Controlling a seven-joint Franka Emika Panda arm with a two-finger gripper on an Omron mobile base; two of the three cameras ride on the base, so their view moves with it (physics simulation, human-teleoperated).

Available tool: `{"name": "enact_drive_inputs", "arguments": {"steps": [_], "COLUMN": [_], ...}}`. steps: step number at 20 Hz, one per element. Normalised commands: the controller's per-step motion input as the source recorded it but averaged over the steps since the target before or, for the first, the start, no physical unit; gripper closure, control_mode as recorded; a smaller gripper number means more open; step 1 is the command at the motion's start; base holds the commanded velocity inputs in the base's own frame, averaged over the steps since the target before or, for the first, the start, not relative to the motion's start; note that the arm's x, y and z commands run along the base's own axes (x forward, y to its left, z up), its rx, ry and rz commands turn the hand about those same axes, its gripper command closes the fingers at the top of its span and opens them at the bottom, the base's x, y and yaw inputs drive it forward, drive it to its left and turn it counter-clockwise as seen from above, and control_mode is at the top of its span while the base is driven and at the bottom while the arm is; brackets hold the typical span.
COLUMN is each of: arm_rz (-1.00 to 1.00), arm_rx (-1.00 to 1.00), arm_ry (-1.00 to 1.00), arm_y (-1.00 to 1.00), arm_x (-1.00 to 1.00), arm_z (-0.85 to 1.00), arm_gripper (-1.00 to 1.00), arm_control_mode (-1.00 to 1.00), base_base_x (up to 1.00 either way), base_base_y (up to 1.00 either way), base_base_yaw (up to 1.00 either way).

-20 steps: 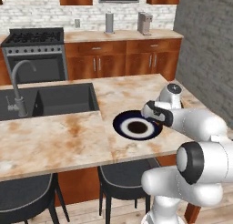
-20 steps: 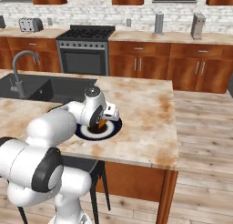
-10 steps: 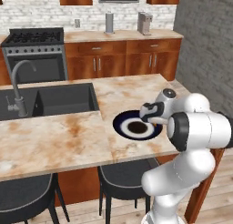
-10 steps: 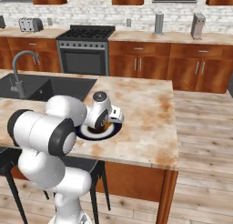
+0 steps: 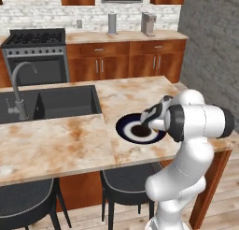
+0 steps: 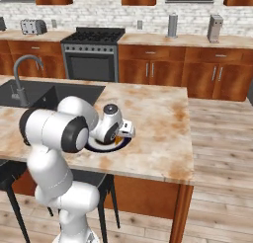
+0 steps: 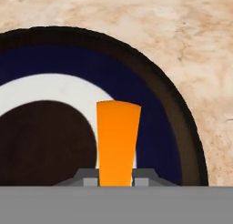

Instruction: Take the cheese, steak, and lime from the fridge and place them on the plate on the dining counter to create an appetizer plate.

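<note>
Gripper (image 7: 117, 181) clamped on the cheese (image 7: 118, 141), orange wedge pinched between the two fingertips. Held low over the plate (image 7: 150, 77), wedge across its white ring and navy rim; can't tell if touching. Plate sits on the dining counter (image 5: 65, 140), right of the sink (image 5: 51, 102).

The light was even and fairly bright in all three views, flat as rendered scenes are, with no clear single source. Soft shadow lay under the overhang of the beige-and-rust marbled stone table (image 5: 70, 140), darkening the stools below. The white robot arm (image 6: 54, 133) carried gentle shading but no hard glare. Both base views looked coarse and slightly soft. The hand view was fairly clear, with crisp edges on the orange wedge of cheese (image 7: 117, 141).
</note>
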Motion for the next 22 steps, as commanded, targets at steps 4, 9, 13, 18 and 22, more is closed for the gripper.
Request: {"name": "enact_drive_inputs", "arguments": {"steps": [4, 9, 13, 18, 22], "arm_rz": [0.00, 0.00, 0.00, 0.00, 0.00], "arm_rx": [0.00, 0.00, 0.02, 0.03, 0.03], "arm_ry": [0.00, -0.09, -0.32, -0.24, -0.09], "arm_y": [-0.06, -0.02, 0.00, 0.00, 0.01], "arm_x": [0.00, -0.29, -0.96, -1.00, -0.82], "arm_z": [-0.16, 0.19, 1.00, 1.00, 1.00], "arm_gripper": [-1.00, -1.00, -1.00, -1.00, -1.00], "arm_control_mode": [-1.00, -1.00, -1.00, -1.00, -1.00], "base_base_x": [0.00, 0.00, 0.00, 0.00, 0.00], "base_base_y": [0.00, 0.00, 0.00, 0.00, 0.00], "base_base_yaw": [0.00, 0.00, 0.00, 0.00, 0.00]}}
